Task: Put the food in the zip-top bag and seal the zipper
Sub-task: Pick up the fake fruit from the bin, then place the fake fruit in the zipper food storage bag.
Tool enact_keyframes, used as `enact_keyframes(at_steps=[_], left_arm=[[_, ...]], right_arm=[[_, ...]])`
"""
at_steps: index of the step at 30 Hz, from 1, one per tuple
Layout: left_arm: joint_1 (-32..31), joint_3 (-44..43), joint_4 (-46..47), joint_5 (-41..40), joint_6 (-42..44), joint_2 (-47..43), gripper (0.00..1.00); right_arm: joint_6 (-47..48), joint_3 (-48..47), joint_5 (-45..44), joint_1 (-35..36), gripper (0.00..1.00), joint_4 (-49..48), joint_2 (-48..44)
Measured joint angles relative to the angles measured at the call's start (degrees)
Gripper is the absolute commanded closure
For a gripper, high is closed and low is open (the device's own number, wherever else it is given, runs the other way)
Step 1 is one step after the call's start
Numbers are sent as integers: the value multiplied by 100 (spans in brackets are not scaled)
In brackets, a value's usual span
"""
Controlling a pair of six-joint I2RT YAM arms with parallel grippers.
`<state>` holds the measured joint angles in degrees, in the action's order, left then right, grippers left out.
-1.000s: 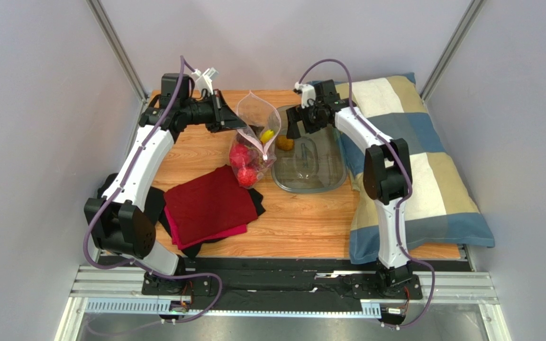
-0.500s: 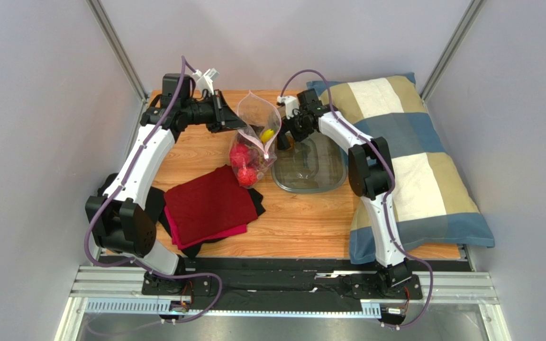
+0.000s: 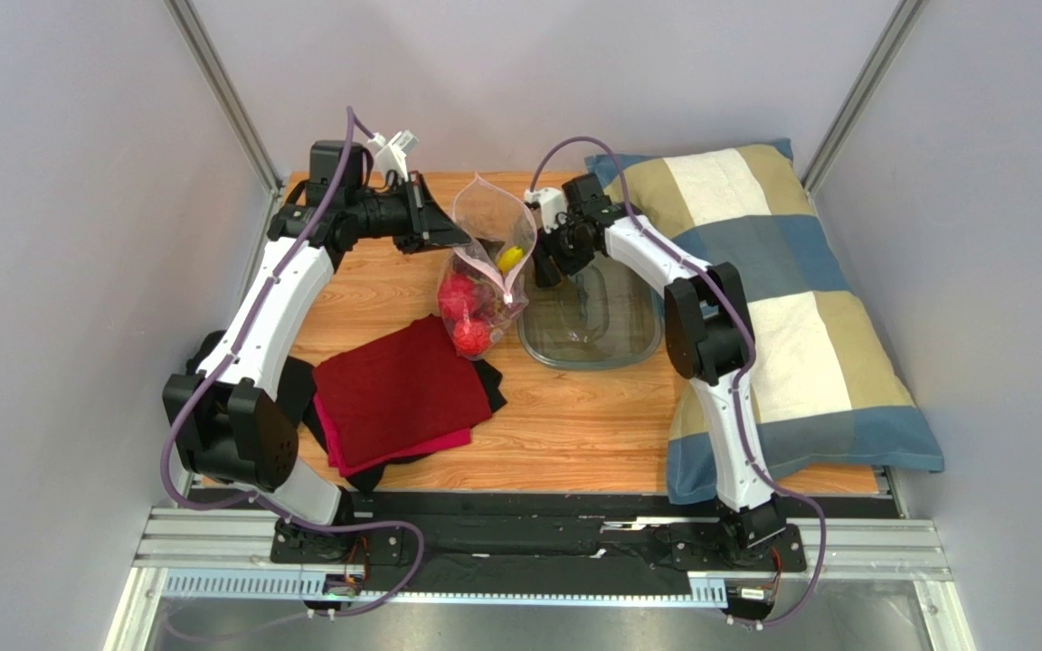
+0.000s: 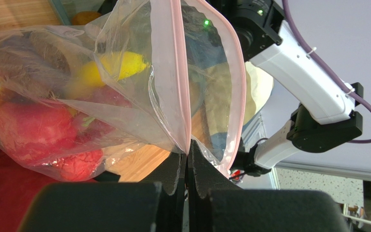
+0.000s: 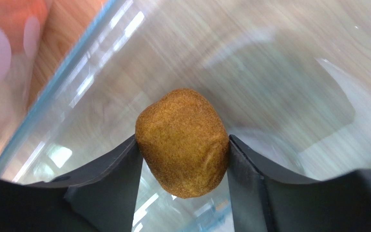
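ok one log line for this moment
left pincer: shut on zip-top bag mouth edge | right pincer: shut on orange food, over clear tub | bag: open, red food, yellow food inside

— Where's the top camera?
— High above the near edge, looking down over the table [image 3: 581, 434]
— And the wrist ones?
— Close up: left shares the zip-top bag [image 4: 124, 96], right the tub [image 5: 269, 58]

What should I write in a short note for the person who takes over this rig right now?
Left gripper: shut on the zip-top bag at its mouth, holding it open.
Right gripper: shut on an orange-brown food piece over the clear tub.
Done: a yellow piece and red pieces are in the bag.
To do: put the held piece into the bag, then press the pink zipper shut.
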<state>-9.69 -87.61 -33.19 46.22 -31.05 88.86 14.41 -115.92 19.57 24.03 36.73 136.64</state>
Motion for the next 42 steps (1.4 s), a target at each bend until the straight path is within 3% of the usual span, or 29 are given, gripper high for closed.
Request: enact_keyframes(at_steps=[6,16,23,30,36,37,40,42], left_arm=[[0,0,-2,0,55,0,100],[0,0,-7,22,57,0,100],[0,0,-7,24,57,0,100],[0,0,-7,26,52,-2,100],[0,0,-9,26,26,-4,100],[0,0,-9,28,17,-9,100],[0,2,-9,26,-22,-26,100],[2,4,2,28,-79,-48,100]], right_arm=[[-20,205,2,-345,53,258,-601],[-485,179,643,-949,53,382,-2649],[-841,-354,1143,-289,52,221,-3226],[-595,-400,997,761,50,219,-3235],[-358,-411,557,1215,39,195,-3018],[-348,-446,481,1235,26,203,-2935],[-337,-575,313,1244,2,234,-2682],[-306,-599,245,1248,0,315,-2599]])
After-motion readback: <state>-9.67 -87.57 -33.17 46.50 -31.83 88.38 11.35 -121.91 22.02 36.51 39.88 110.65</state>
